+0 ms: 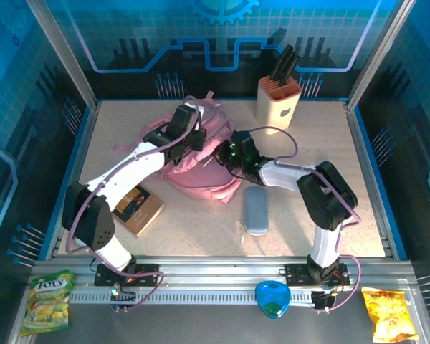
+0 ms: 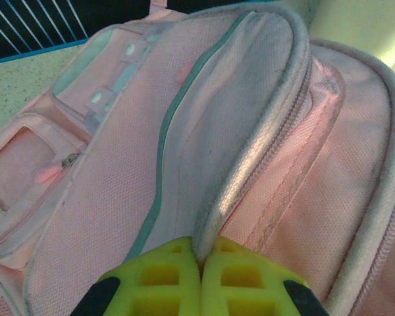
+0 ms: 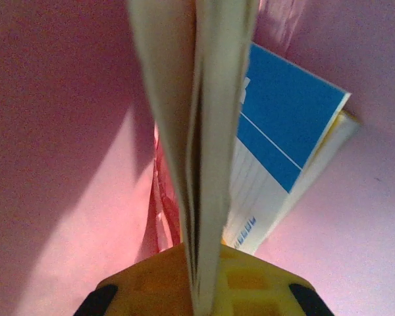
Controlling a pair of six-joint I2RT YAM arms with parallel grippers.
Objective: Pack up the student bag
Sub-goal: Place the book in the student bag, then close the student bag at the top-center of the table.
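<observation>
A speckled beige worktop (image 1: 330,136) lies inside a blue-lit enclosure. The soft pink fabric student bag (image 1: 204,179) sits near its middle, a little toward the back, and both arms reach to it. The left claw (image 2: 201,253) is closed tightly on the zipped edge of the bag's opening and holds this edge up, so the main compartment stands open. The right claw (image 3: 204,280) is inside this compartment, with pink fabric on all sides, and it is clamped on a thin pale booklet (image 3: 197,131) that is seen edge-on. Behind the booklet, a blue-and-white book (image 3: 276,138) already lies in the bag.

The packing therefore seems to be about in the middle: one item is in, and a second is inside the opening but not yet released. Outside the bag, a brown hardcover book (image 1: 137,208) lies on the worktop near the left arm, and a grey oblong case (image 1: 256,210) lies just in front of the bag. Probably these two remain to be packed, and after them the zip will need closing.
</observation>
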